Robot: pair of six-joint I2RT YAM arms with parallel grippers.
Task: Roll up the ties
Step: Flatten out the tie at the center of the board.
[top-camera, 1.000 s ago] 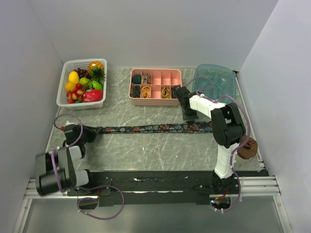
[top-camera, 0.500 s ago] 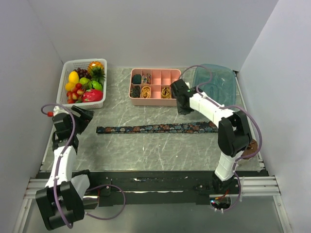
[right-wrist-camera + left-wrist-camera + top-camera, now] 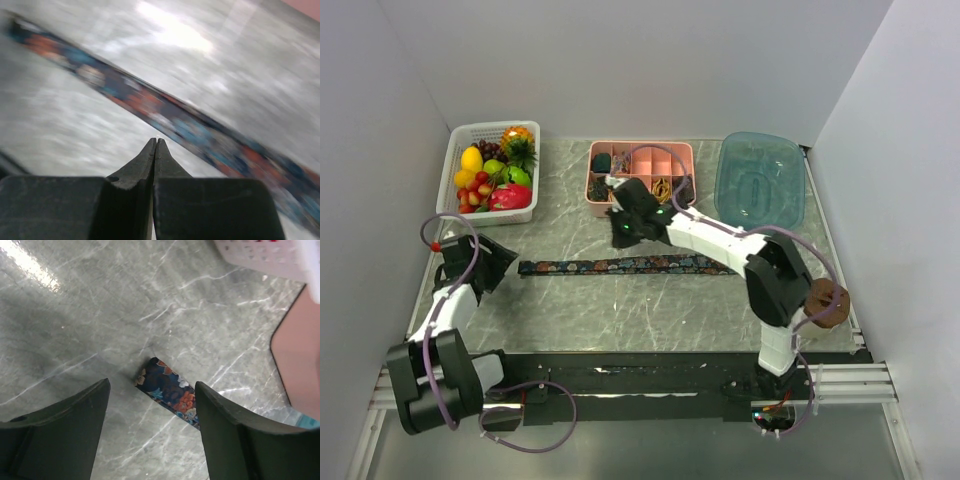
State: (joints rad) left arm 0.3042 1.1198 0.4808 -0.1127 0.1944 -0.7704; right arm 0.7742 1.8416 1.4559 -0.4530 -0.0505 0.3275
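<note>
1. Claws first: left claw (image 3: 151,389) gapes wide, empty, hovering over the tie (image 3: 169,391) at its left end.
2. Right claw (image 3: 154,142) pinched tight on nothing, near the tie's middle.
3. Tie lies flat, full length across the desk (image 3: 620,315); rolling not started, I'd say.

Lab test booth: plain white walls (image 3: 620,60) enclosing a marble-patterned table (image 3: 620,310).

The left gripper (image 3: 152,387) hangs with fingers spread wide over the left end of the tie (image 3: 620,266), while the right arm (image 3: 705,232) stretches leftward, right gripper (image 3: 156,142) pinched together near the tie's middle.
</note>
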